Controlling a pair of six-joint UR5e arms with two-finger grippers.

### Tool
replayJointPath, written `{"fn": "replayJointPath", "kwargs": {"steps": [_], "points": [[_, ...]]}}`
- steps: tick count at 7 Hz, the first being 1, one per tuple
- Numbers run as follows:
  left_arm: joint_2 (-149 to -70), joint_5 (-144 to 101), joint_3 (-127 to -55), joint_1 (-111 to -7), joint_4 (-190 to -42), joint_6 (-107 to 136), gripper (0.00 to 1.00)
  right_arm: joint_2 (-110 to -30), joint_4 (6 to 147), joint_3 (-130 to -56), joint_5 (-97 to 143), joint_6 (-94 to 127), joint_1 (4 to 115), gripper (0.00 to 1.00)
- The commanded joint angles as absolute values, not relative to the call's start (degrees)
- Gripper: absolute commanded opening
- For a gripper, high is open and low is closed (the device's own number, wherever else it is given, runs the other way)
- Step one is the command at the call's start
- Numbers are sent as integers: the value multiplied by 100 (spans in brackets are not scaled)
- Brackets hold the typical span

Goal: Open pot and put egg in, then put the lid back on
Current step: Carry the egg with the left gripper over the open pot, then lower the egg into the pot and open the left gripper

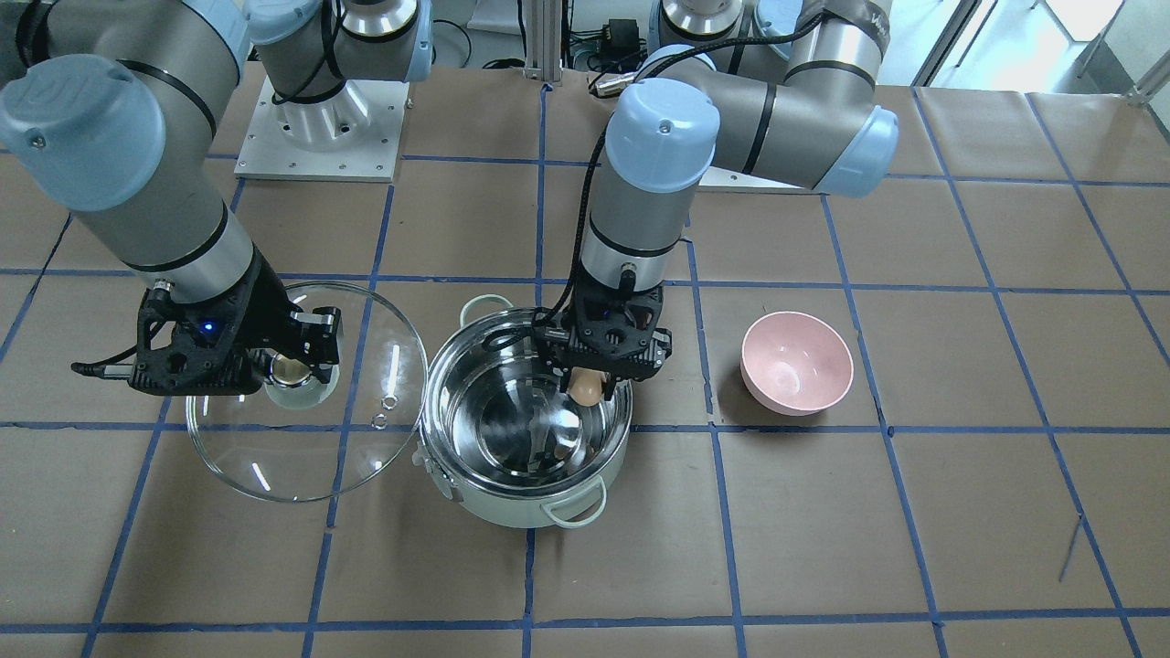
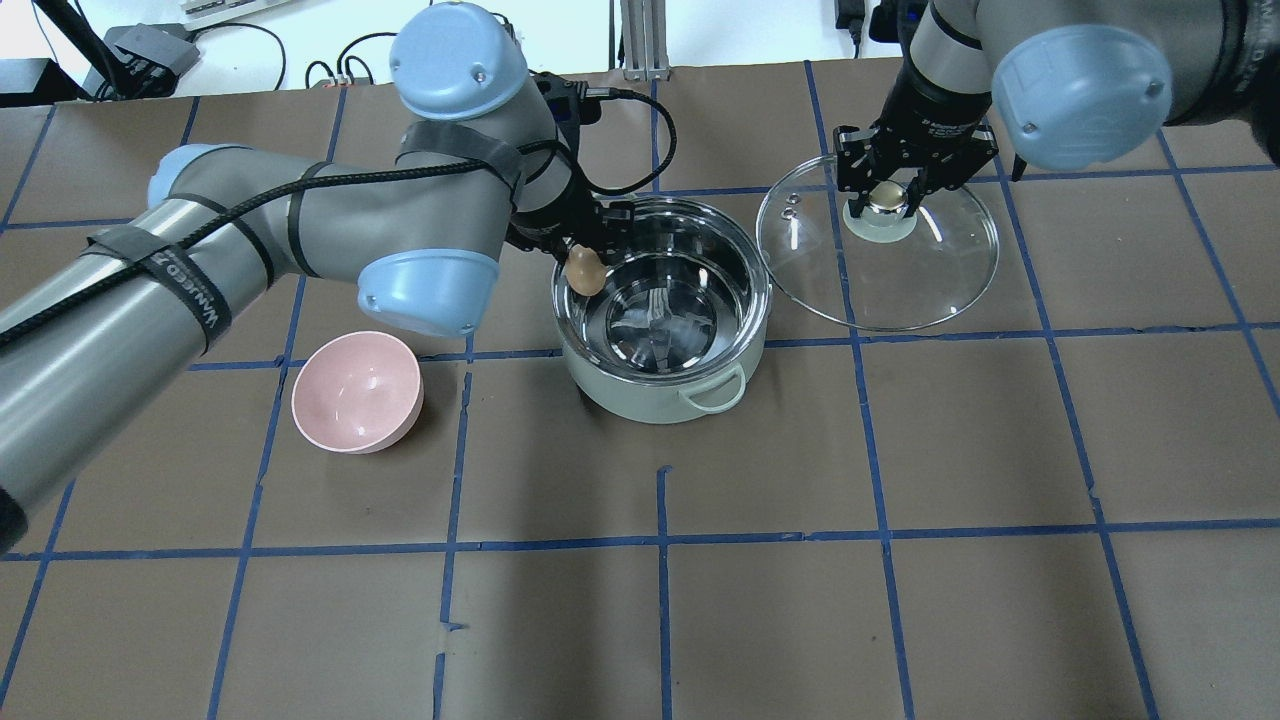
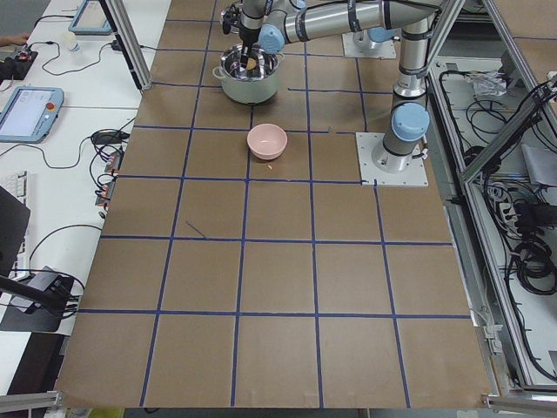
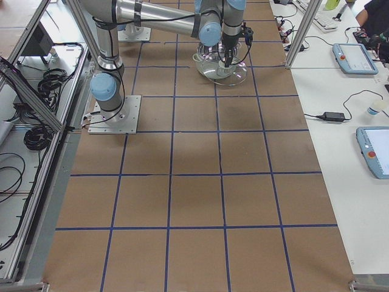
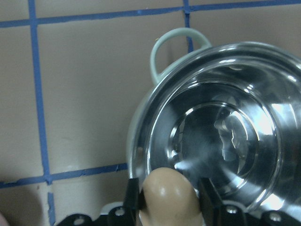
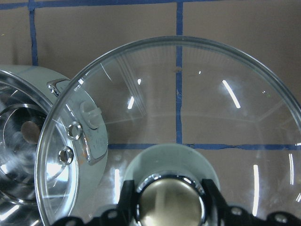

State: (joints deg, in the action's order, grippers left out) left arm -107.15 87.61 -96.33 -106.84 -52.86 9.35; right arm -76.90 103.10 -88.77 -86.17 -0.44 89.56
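Mint-green outside and steel inside, the pot [image 1: 512, 507] stands open on the tabletop [image 1: 823, 548] in the front-facing view. My left tool [image 1: 596, 373] hangs over it, clenched on the egg [image 1: 587, 387]. The egg is over the inside, close to the wall on the pink bowl's [image 1: 795, 363] side. My right tool [image 1: 294, 367] is closed around the knob [image 1: 291, 395] of the lid [image 1: 356, 439], just beside the pot.

From overhead, the egg is not yet in the pot; I judge it at about rim height. The lid's edge nearly meets the pot's rim.

Both side views are too small to add anything.

My left wrist camera shows the egg pinched between my two fingers [image 5: 133, 200], with the steel bottom beyond it.

My right wrist camera shows the knob gripped and the pot's wall through the glass. The lid is held clear of the tabletop.

If I release from this height, the shell may crack on the hard steel, and so near the rim it could strike the edge. Squeezing harder could also break it. When the lid goes back, it may knock the pot or my left arm if that arm is not withdrawn first.
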Motion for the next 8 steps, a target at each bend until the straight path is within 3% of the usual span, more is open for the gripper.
{"fn": "replayJointPath", "kwargs": {"steps": [1,4,6,7,8], "points": [[-10906,9506,-9589,-11064,-5221,949,18,-7690,10310,-8877,-8622,-53,8956,24],[-11196,9930,-9659,-11074,-5177,914,18,-7690,10310,-8877,-8622,-79,8956,24],[-11311,9940,-9650,-11074,-5168,914,23,-7690,10310,-8877,-8613,-88,8956,24],[-11303,9923,-9624,-11074,-5133,984,54,-7690,10310,-8877,-8613,-88,8956,24],[-11242,9923,-9624,-11074,-5133,941,97,-7690,10310,-8877,-8613,-88,8956,24]]}}
